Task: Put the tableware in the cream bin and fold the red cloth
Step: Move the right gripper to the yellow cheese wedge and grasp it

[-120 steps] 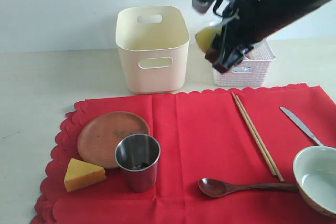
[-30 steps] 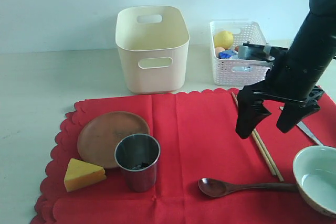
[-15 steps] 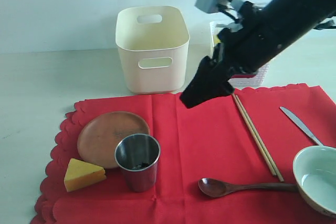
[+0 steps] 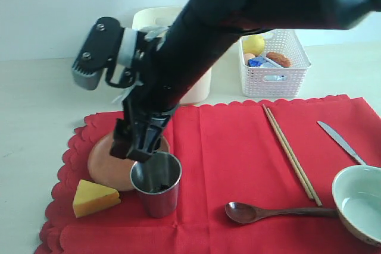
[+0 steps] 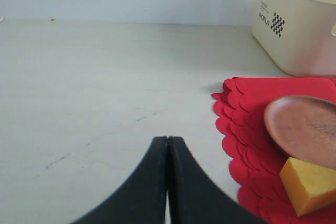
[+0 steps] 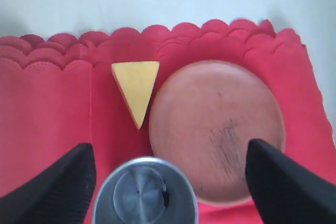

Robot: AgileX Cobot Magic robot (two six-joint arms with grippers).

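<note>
Right gripper (image 4: 138,146) has swung from the cloth's (image 4: 238,159) 3 o'clock side to its 9 o'clock, jaws wide and empty, presumably to straddle the cup (image 4: 156,187) beside the plate (image 4: 101,165). Left gripper (image 5: 168,145) rests closed, holding nothing.

Red cloth (image 4: 238,165) is spread out flat, scalloped edges and all. On it: brown plate (image 4: 102,165) at the left, steel cup (image 4: 156,187) upright just in front of it, chopsticks (image 4: 292,153) side by side, knife (image 4: 340,141), wooden spoon (image 4: 262,212), and bowl (image 4: 360,203) at the right edge. Cream bin (image 5: 299,30) stands upright behind the cloth.
</note>
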